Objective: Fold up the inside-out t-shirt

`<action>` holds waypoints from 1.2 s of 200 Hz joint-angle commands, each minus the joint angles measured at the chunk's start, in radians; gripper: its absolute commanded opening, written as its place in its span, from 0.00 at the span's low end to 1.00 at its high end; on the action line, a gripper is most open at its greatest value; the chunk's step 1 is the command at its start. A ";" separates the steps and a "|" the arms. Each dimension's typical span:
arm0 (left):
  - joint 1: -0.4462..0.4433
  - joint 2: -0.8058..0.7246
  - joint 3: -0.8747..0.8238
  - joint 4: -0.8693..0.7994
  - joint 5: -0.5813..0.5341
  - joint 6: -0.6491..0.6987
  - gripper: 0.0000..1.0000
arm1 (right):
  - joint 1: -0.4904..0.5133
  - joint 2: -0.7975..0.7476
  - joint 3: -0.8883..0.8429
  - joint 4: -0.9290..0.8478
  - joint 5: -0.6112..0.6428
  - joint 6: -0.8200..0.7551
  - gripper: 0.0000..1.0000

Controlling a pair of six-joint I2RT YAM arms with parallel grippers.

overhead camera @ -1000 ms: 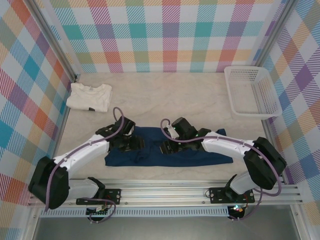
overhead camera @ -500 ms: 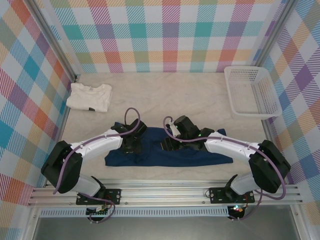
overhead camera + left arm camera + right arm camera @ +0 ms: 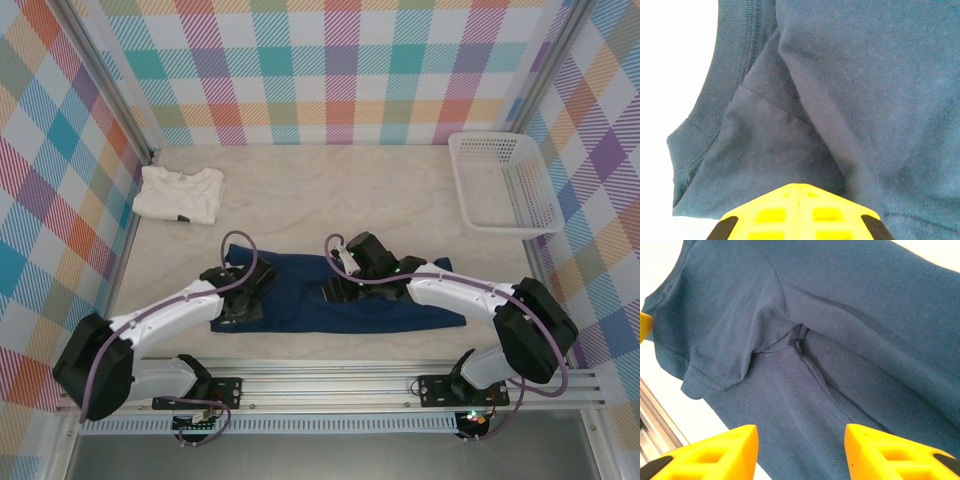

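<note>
Conceivably the pinch slips — the left gripper point(image 3: 799, 186), shut but empty just above the 9 o'clock end of the inside-out t-shirt point(image 3: 296, 295) lying toward 6 o'clock on the table point(image 3: 350, 190), may catch one layer only, while the right gripper point(image 3: 800, 435) gapes empty above it.

- The dark navy blue cloth t-shirt point(image 3: 350, 300) is a fine, matt knit, soft and creased; its edge band point(image 3: 735, 55) is ribbed, with rows of stitching.
- The cream-white folded cloth shirt point(image 3: 179, 193) looks matt and soft.
- The white mesh basket point(image 3: 490, 137) is plastic with a slight sheen.
- The pale marbled tabletop point(image 3: 380, 200) is smooth and matt.
- The silver grooved rail point(image 3: 330, 385) is brushed metal.
- The right gripper point(image 3: 797, 440) has yellow moulded plastic fingers point(image 3: 715, 455), smooth with a dull sheen.
- The white arm shells point(image 3: 170, 308) are glossy plastic.
</note>
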 commanded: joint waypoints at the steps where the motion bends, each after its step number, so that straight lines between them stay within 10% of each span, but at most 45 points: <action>1: 0.009 -0.080 -0.031 -0.015 -0.003 -0.064 0.00 | -0.004 0.026 0.036 0.003 -0.032 -0.028 0.49; 44: 0.021 -0.171 -0.075 0.083 0.083 -0.047 0.40 | -0.004 0.037 0.031 0.039 -0.081 -0.017 0.49; 78: 0.079 -0.116 -0.080 0.088 0.111 -0.008 0.47 | 0.010 0.072 0.048 0.086 -0.201 0.019 0.49; 240: 0.184 -0.170 -0.184 0.214 0.303 0.027 0.01 | 0.166 0.453 0.303 0.061 -0.282 0.143 0.50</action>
